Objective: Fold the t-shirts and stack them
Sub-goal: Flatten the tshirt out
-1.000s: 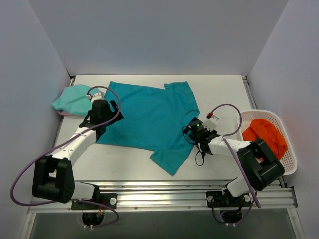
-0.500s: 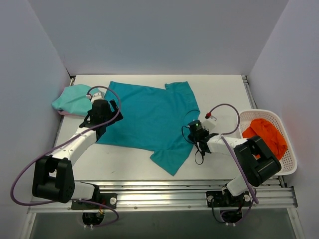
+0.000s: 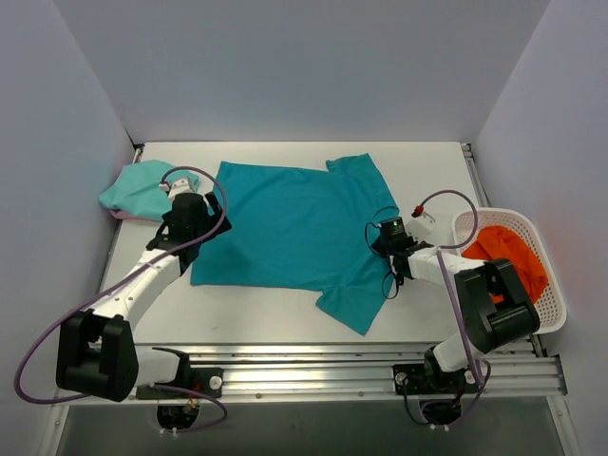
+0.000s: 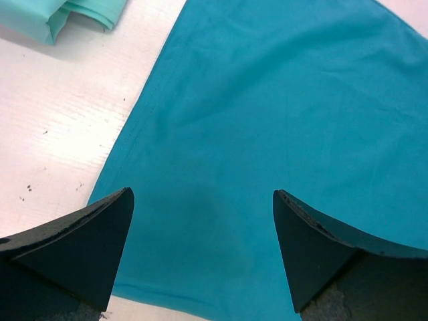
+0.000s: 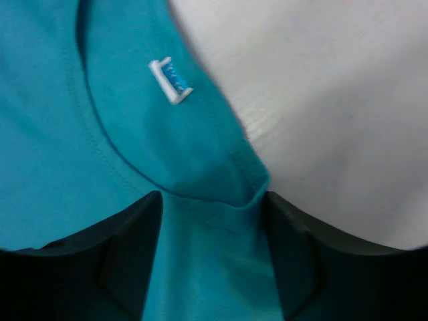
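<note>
The deep teal t-shirt (image 3: pixel 285 228) lies spread flat on the white table, hem to the left and collar to the right. My right gripper (image 3: pixel 385 237) is at its collar. In the right wrist view the gripper (image 5: pixel 210 207) is half open around the bunched collar band of the teal shirt (image 5: pixel 53 134), near its white label (image 5: pixel 170 80). My left gripper (image 3: pixel 201 217) hovers over the hem corner. In the left wrist view it (image 4: pixel 200 200) is open and empty, with the teal shirt (image 4: pixel 267 100) flat below. The mint t-shirt (image 3: pixel 138 188) lies folded at the far left and also shows in the left wrist view (image 4: pixel 73 17).
A white basket (image 3: pixel 546 285) holding orange cloth (image 3: pixel 508 252) stands at the right table edge, close to my right arm. Grey walls close the table on the left, the back and the right. Bare white table (image 3: pixel 247 313) lies in front of the shirt.
My right gripper has moved right and a little back, pulling the teal shirt to the right by its collar. The shirt lies flatter. My left gripper has barely moved.
</note>
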Motion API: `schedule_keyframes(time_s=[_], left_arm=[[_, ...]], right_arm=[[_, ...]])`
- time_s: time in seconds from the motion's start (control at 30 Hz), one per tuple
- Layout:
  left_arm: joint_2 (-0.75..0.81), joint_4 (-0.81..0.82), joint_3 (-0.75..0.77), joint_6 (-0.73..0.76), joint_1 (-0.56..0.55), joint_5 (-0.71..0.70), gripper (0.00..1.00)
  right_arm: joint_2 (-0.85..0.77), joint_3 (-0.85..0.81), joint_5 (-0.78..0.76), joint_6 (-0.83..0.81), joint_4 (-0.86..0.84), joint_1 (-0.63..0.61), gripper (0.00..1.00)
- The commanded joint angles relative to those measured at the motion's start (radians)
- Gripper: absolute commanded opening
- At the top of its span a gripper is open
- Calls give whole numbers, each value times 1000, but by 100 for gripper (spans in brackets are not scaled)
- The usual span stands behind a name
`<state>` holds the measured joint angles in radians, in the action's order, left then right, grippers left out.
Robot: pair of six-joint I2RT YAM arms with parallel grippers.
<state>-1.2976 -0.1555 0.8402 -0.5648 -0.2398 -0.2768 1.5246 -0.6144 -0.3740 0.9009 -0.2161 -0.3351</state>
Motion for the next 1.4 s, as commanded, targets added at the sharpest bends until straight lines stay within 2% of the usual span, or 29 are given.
schedule_keyframes(time_s=[0.0,0.07,0.13,0.23,0.33,0.37,0.5,0.63,0.77,0.87,0.93,1.1,1.2,1.37], left_arm=[[52,-45,-18,-17,-12,-10,94],[99,-93,-32,-46,-23,-39,94],[127,-178,-38,-84,-33,-80,94],[181,-237,-59,-113,-79,-117,94],[253,-269,-105,-145,-125,-154,94],[274,-276,-134,-165,-141,-159,94],[368,-285,-203,-191,-156,-93,94],[389,-294,-250,-195,-171,-81,94],[403,-294,-251,-201,-171,-71,94],[411,-276,-260,-211,-173,-70,94],[402,-263,-260,-211,-173,-70,94],[385,-262,-254,-204,-173,-75,94],[382,-256,-256,-202,-173,-71,94],[379,-253,-250,-190,-173,-71,94]], right_arm=[[29,-31,18,-31,64,-5,63],[11,-38,1,-28,101,-24,94],[-64,-45,-83,-7,192,-51,99],[-217,-76,-209,38,358,-139,100],[-387,-87,-240,79,455,-246,100],[-471,-68,-227,90,469,-296,99],[-639,13,-88,137,488,-381,97],[-737,74,-36,230,572,-511,96],[-777,136,-28,360,601,-646,95],[-793,228,-8,492,538,-757,95],[-765,261,-17,587,524,-814,96],[-663,258,-131,792,621,-1030,96],[-624,281,-148,852,606,-1070,96],[-615,306,-178,883,584,-1070,96]])
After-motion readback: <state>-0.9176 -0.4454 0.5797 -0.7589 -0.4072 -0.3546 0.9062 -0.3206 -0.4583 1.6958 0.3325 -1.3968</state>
